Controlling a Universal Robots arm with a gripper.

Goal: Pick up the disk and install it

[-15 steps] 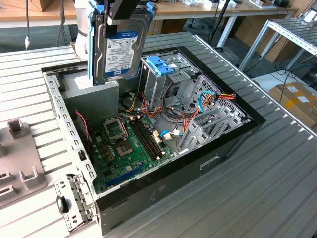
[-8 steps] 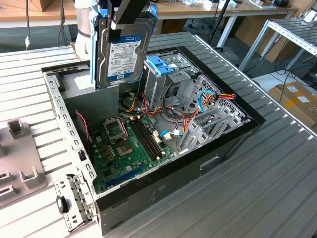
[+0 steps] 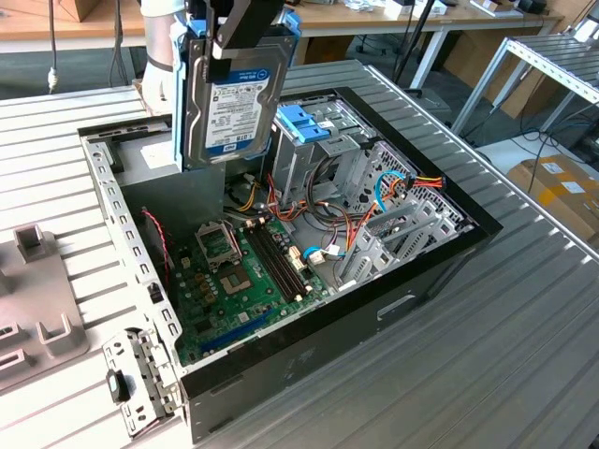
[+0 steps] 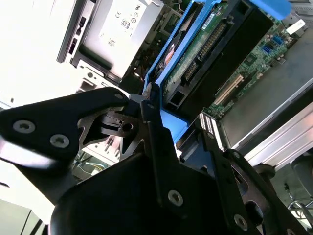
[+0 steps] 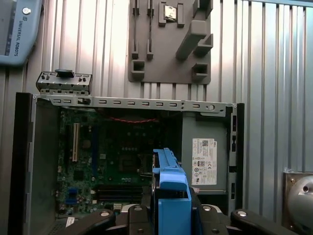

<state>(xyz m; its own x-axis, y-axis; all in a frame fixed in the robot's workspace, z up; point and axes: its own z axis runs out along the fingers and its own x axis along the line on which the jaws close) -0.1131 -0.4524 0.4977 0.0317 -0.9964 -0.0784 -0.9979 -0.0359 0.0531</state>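
We see a ribbed metal table (image 3: 524, 309) carrying an open black computer case (image 3: 412, 301), with its green motherboard (image 3: 245, 271) lying bare inside. At the far end of the case stands a grey drive cage (image 3: 323, 164) with a light-blue bracket (image 3: 304, 123). The disk (image 3: 234, 103) hangs upright above the case, just to the exterior view's left of that cage. The gripper (image 3: 245, 26) grasps the disk's blue carrier from above.

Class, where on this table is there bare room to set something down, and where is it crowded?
Bare ribbed table lies on the exterior view's right of the computer case. Crowded: the cables inside it, with the tool holding the disk above.
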